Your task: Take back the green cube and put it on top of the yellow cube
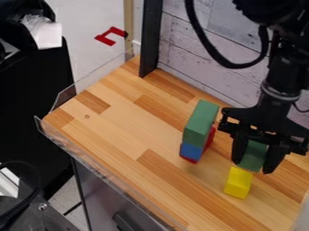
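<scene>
The work surface is a table of light and mid-brown wooden strips (114, 119), set against a wall of pale grey-white planks (187, 54). A black upright post (150, 38) stands at the table's far edge, in front of the wall. A clear guard (91, 81) runs along the table's left side in the view. Beyond it, a red angular mark (110, 35) is noted on the pale floor (84, 18), next to black equipment (33, 99).

The arm (278, 76) enters from the top right of the view, and the gripper (254, 167) hangs down over the right part of the table. Its condition: closed about the green cube (252, 155), one finger against each of two opposite sides. The green cube sits between the fingers, its lower part level with the fingertips.

The yellow cube (239, 182) is on the table, below the green cube in the view. Whether the two touch cannot be determined.

Near the gripper, and apart from it, stands a stack: a long green block (201, 122) lies on top, tilted in outline, with a blue block (192, 151) and red pieces (210, 138) beneath.
</scene>
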Robot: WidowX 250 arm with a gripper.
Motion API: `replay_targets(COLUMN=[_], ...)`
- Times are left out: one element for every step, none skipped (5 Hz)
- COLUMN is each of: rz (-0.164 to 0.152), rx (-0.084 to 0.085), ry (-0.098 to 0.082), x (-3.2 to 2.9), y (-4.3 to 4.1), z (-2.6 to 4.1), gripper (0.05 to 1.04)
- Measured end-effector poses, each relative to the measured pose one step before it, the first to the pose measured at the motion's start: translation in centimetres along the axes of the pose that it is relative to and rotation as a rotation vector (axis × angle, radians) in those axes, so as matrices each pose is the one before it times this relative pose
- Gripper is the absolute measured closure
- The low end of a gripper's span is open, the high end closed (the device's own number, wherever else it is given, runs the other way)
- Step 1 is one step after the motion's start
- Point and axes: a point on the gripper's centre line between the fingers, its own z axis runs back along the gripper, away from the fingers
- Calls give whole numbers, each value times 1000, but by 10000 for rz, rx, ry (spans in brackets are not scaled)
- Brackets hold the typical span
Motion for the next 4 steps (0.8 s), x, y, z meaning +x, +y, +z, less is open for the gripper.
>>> replay_targets(rz=[172,127,136,-47], rx=[-22,-43,-123,-87], ry=[187,141,-7,-13], x=[-465,-456,103,20], y=[154,284,275,-137], z=[-380,-593,-296,1], gripper=[549,550,550,550])
